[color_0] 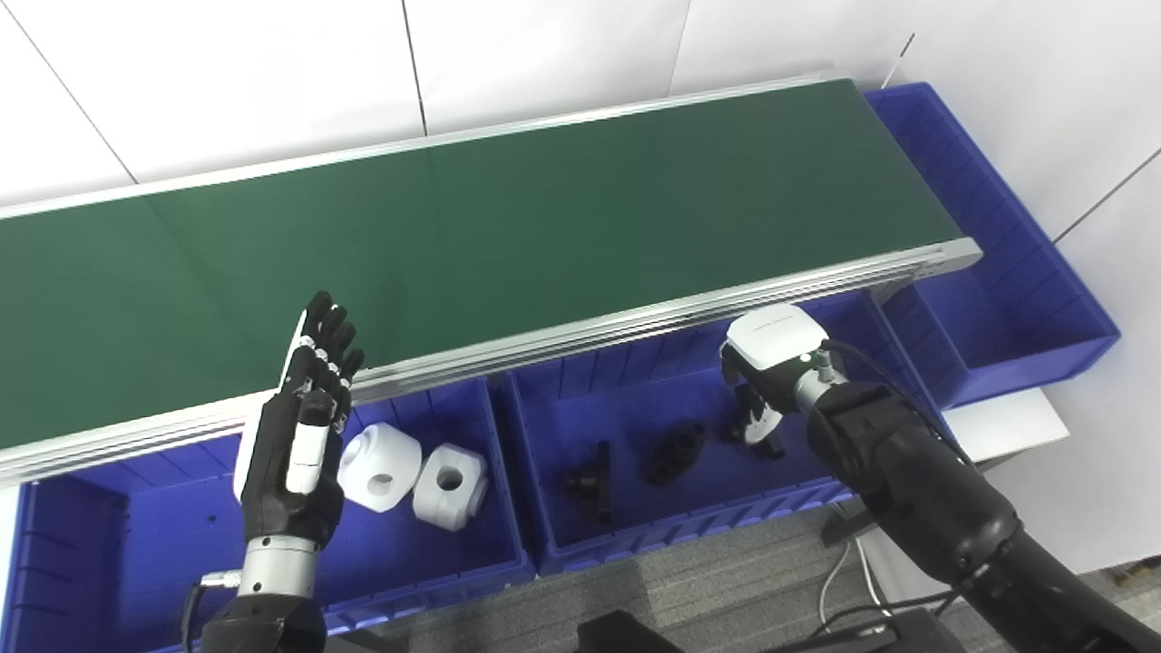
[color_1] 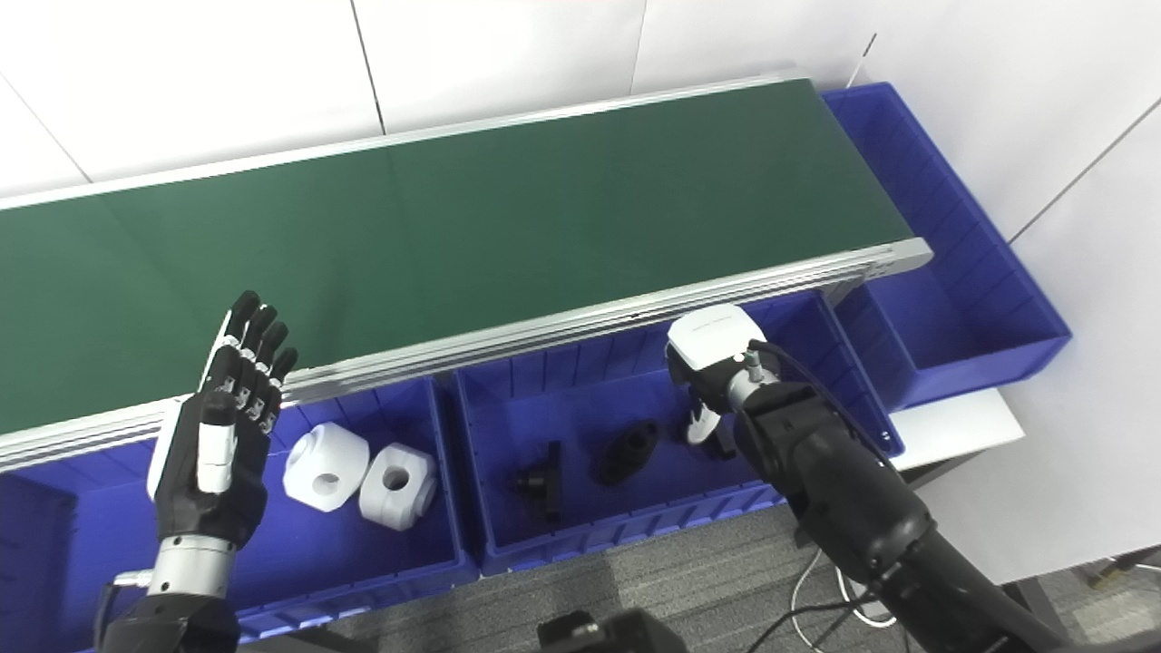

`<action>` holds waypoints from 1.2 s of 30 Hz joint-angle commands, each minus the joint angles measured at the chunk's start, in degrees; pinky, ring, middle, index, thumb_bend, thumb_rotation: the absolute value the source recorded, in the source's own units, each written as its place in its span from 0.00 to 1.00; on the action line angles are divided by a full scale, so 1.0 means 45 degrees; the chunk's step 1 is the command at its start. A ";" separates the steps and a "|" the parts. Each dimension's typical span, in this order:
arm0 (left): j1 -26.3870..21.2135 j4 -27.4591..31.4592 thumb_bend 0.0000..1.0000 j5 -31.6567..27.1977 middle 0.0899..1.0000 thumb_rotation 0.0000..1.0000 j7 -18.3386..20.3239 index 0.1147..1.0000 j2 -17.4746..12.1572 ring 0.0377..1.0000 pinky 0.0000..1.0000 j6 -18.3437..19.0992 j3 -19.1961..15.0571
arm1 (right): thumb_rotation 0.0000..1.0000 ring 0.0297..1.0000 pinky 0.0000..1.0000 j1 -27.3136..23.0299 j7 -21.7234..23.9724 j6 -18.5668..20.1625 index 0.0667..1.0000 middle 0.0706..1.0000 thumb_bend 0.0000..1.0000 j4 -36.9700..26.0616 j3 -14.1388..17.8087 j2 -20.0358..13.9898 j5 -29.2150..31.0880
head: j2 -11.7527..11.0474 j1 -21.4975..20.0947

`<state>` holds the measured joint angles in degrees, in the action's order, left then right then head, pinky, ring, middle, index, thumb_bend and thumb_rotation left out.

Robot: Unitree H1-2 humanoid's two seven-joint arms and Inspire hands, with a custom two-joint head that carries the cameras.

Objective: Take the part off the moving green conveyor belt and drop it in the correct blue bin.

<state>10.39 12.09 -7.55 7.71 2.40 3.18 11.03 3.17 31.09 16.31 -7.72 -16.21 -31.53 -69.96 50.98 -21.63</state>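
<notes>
Left hand (color_0: 299,435) raised upright over left blue bin (color_0: 109,535), fingers straight and pressed together, tips at conveyor belt (color_0: 508,209) edge, holding nothing. Right hand (color_0: 771,372) angled down into middle blue bin (color_0: 635,408), fingers hidden, cannot tell grip. Two black parts (color_0: 676,451) on bin floor beside it. Two white parts (color_0: 381,465) in left bin. Belt bare.

My right hand (color_0: 766,381) hung palm-down inside the middle bin (color_0: 635,535), so its fingers were mostly hidden and I could not tell whether they held anything. The belt (color_0: 453,245) ran off the left edge. The left bin (color_0: 54,562) was cut off there too.
</notes>
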 commanded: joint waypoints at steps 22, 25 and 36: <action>-0.0085 -0.1448 0.88 0.0995 1.00 0.80 0.0072 0.99 0.0408 1.00 0.99 -0.1831 0.0690 | 0.60 0.44 0.36 0.1817 -0.3288 -0.1373 0.59 0.54 0.70 -0.5290 0.3883 0.6331 1.0732 | -0.1535 0.3630; -0.0007 -0.1915 0.86 0.1019 0.99 0.78 0.0066 0.98 0.0493 1.00 1.00 -0.2259 0.0795 | 0.68 0.51 0.45 0.2335 -0.4347 -0.3169 0.64 0.57 0.67 -0.3644 0.3941 0.7503 1.2660 | -0.2106 0.4166; 0.0157 -0.2874 0.87 0.1750 1.00 0.80 -0.0150 1.00 0.0724 1.00 1.00 -0.3288 0.1017 | 0.76 0.60 0.56 0.3041 -0.5248 -0.5715 0.71 0.68 0.68 -0.0025 0.3859 0.7323 1.4721 | -0.3296 0.4883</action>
<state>11.29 -1.52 0.35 6.96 4.96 -8.80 15.29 17.58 8.19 -5.25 -6.88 1.35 1.41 -4.63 36.21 0.26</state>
